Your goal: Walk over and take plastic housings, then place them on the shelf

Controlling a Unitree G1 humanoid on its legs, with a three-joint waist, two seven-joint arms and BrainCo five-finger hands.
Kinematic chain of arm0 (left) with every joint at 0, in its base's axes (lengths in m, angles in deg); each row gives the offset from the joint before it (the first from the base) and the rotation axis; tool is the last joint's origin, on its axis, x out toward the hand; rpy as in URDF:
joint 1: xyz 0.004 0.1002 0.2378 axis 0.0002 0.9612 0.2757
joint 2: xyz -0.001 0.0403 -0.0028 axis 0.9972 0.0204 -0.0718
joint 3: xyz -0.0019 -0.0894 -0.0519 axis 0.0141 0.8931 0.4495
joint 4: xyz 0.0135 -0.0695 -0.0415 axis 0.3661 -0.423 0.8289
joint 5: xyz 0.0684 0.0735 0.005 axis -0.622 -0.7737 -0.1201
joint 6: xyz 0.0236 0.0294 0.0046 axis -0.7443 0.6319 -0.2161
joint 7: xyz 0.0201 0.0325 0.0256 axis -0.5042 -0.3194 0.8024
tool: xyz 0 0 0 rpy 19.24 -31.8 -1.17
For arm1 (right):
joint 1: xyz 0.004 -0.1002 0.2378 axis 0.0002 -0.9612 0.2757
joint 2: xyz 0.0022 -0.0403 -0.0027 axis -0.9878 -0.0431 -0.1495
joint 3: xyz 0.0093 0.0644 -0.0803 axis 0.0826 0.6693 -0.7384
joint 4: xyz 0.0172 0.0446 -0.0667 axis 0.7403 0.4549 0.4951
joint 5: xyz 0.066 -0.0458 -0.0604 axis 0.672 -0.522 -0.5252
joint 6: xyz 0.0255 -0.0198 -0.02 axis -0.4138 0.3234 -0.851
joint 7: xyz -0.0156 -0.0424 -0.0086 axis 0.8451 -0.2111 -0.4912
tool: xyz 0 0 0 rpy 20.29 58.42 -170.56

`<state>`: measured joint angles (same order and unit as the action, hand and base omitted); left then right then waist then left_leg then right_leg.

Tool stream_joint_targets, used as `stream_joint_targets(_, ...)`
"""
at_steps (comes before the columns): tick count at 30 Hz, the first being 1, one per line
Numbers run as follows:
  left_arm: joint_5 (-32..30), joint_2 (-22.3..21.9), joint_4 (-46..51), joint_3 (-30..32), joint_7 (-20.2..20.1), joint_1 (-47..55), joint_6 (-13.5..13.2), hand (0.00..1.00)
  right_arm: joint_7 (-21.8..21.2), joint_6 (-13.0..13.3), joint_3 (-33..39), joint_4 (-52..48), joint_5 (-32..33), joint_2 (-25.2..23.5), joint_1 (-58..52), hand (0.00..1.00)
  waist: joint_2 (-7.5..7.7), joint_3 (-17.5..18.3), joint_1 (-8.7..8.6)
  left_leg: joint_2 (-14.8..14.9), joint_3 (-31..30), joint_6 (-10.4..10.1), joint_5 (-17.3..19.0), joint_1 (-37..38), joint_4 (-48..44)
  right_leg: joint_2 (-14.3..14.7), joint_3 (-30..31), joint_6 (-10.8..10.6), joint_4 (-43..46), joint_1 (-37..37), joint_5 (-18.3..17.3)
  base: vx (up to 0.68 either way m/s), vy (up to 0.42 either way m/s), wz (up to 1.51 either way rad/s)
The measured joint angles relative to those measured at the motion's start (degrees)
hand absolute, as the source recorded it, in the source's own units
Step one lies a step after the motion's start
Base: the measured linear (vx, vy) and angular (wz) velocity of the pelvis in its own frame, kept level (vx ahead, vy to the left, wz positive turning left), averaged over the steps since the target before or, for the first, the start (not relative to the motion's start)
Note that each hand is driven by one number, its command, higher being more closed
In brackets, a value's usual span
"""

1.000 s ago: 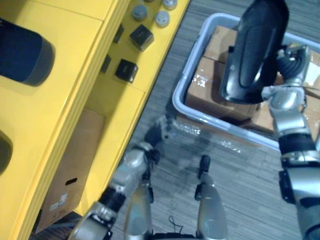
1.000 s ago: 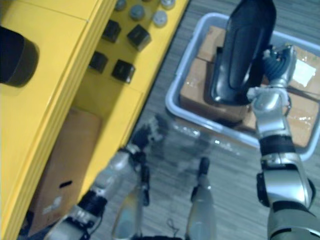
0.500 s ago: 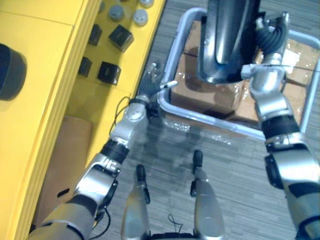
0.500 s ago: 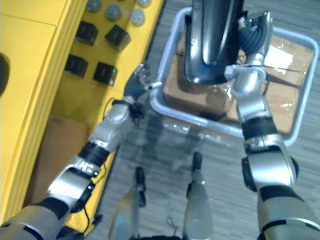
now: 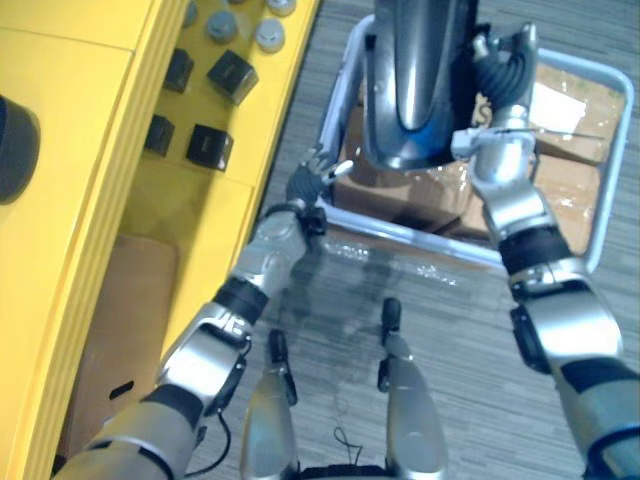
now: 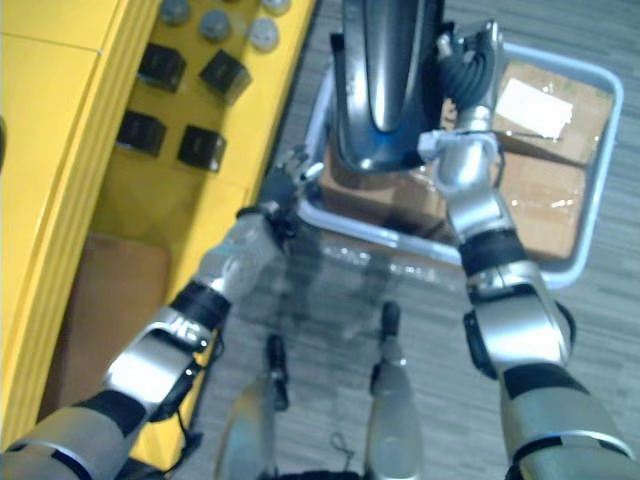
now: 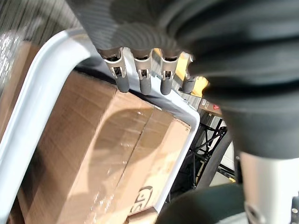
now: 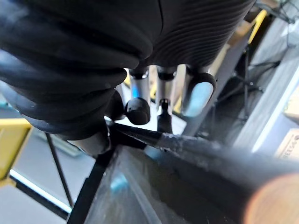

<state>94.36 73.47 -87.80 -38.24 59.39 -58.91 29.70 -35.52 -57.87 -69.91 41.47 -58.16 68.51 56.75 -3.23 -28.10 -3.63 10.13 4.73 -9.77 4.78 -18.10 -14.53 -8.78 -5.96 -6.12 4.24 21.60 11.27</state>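
Observation:
My right hand (image 5: 497,80) is shut on a large glossy black plastic housing (image 5: 415,80), holding it upright above the grey bin (image 5: 410,232). In the right wrist view its fingers (image 8: 159,93) curl over the housing's edge (image 8: 187,186). My left hand (image 5: 312,180) hovers open at the bin's near-left corner, holding nothing. The left wrist view shows its straight fingers (image 7: 140,70) over the bin rim (image 7: 42,93). The yellow shelf (image 5: 80,150) runs along the left side.
Taped cardboard boxes (image 5: 560,180) fill the bin. On the shelf's lower tier lie small black cubes (image 5: 230,75) and grey cylinders (image 5: 245,25). A dark rounded part (image 5: 15,150) lies on the top tier. A cardboard box (image 5: 130,310) stands under the shelf.
The camera has shifted. My left arm has moved from beside the legs to the bin's corner. The housing stays in my right hand, now closer to the shelf side.

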Motion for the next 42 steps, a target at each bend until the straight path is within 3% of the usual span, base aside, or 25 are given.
stream_joint_targets(3,3.8,0.0,-0.6,0.0,-0.7,0.0,-0.8,0.00,-0.1,0.0,-1.1,0.3,-0.4,-0.1,0.0,1.00,0.05,0.0,-0.09,0.0,-0.2,0.0,0.0,0.3,-0.2,0.0,-0.2,-0.1,-0.8,-0.9,0.4,-0.01,0.001,0.01)
stream_joint_targets(14,3.7,0.0,-0.5,0.2,-1.3,-1.7,-5.6,0.00,-1.8,0.0,-2.5,1.3,-1.6,-1.5,-0.3,1.00,0.93,0.2,-0.25,0.0,0.2,0.0,0.2,2.3,-0.1,0.2,-0.3,-0.1,-4.4,-4.5,2.1,0.00,0.000,0.00)
stream_joint_targets(25,3.7,-1.7,-0.2,-0.1,-1.4,-2.2,-5.7,0.00,-4.9,1.5,-5.0,1.6,-1.6,-4.0,-2.2,1.00,1.27,0.3,-0.08,0.4,0.0,0.0,1.7,2.0,-2.0,0.4,-0.5,-0.3,-5.4,-5.6,2.3,0.00,0.000,0.00)
stream_joint_targets(33,3.2,-3.0,-0.7,-1.7,-1.1,-2.2,-5.6,0.00,-4.9,3.7,-6.2,1.8,-1.4,-5.2,-2.2,1.00,1.30,0.3,0.07,0.4,-1.2,0.0,1.7,0.9,-2.3,0.5,-1.5,-0.2,-5.8,-5.6,2.3,0.00,-0.003,0.05)
stream_joint_targets(34,3.2,-2.8,-1.2,-2.5,-1.0,-2.2,-5.6,1.00,-4.5,3.7,-6.2,2.0,-1.4,-5.5,-2.2,1.00,1.30,0.3,0.24,0.4,-1.2,0.0,1.7,0.9,-2.3,0.5,-1.5,-0.2,-5.8,-5.6,2.3,0.00,0.000,0.00)
stream_joint_targets(39,3.1,-3.8,-4.1,-5.3,0.2,-2.2,-5.6,1.00,-3.4,3.8,-6.2,2.2,-1.0,-7.3,-2.2,1.00,1.31,0.3,0.46,0.4,-1.2,0.0,1.7,0.9,-2.2,0.5,-1.5,-0.2,-5.9,-5.6,2.3,0.00,0.000,0.00)
stream_joint_targets(42,3.1,-4.3,-4.1,-6.1,1.1,-2.1,-8.3,1.00,-2.7,3.8,-7.0,2.3,1.0,-7.5,-2.2,1.00,1.31,0.3,0.34,0.4,-1.1,0.1,1.7,1.0,-2.2,0.5,-1.5,-0.2,-5.9,-5.6,2.3,0.00,0.000,0.00)
